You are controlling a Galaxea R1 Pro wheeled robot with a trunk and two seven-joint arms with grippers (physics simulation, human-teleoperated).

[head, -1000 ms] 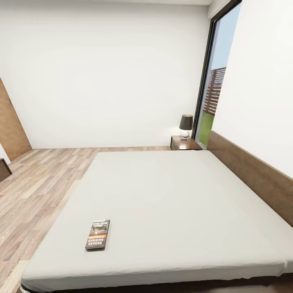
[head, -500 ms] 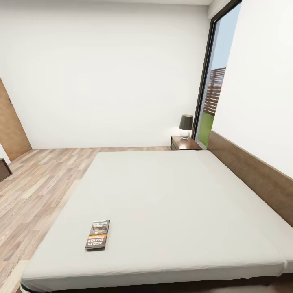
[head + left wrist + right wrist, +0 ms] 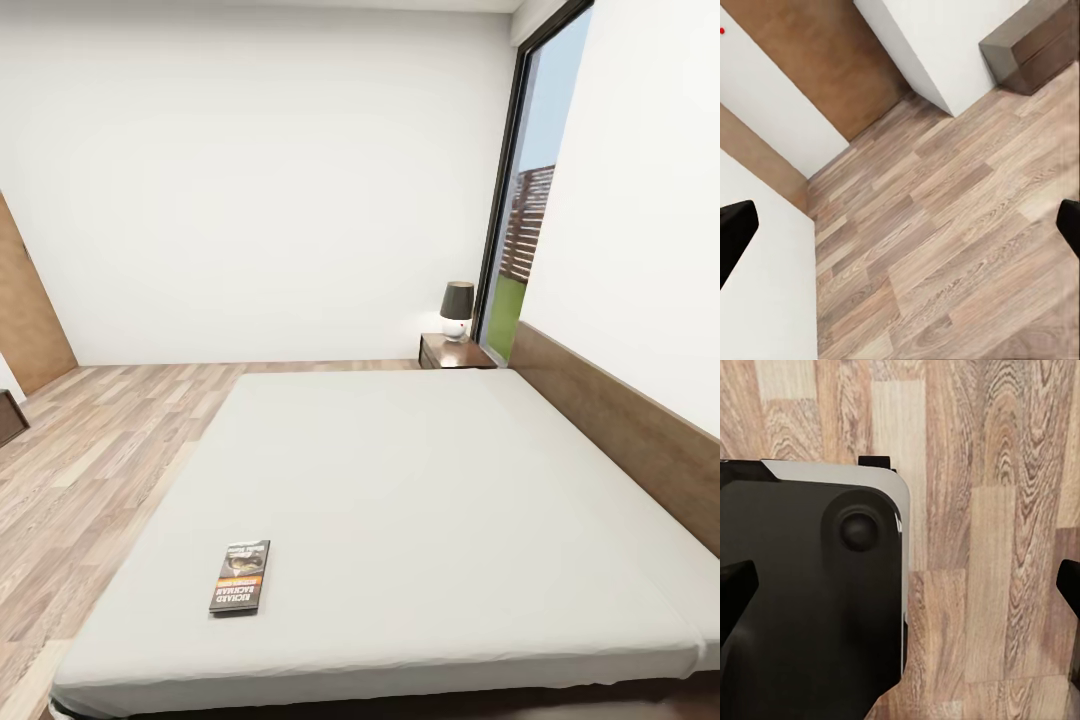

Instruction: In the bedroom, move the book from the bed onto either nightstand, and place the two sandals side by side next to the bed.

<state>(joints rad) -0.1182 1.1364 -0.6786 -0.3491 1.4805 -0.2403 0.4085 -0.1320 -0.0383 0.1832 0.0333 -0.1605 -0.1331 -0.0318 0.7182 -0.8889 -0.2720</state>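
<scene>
On the bed (image 3: pixel 450 480): book (image 3: pixel 240 577), dark cover, orange band | both jaws wide, empty

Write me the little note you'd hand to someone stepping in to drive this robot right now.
Left gripper: open, empty, over bare plank floor.
Right gripper: open, empty, above the floor beside the robot's dark base.
The book lies flat on the bed, near its front left corner.
The nightstand, carrying a lamp, stands at the far side by the window.
Nothing done yet.
Left: book onto the nightstand; then find the sandals and pair them beside the bed.
</scene>
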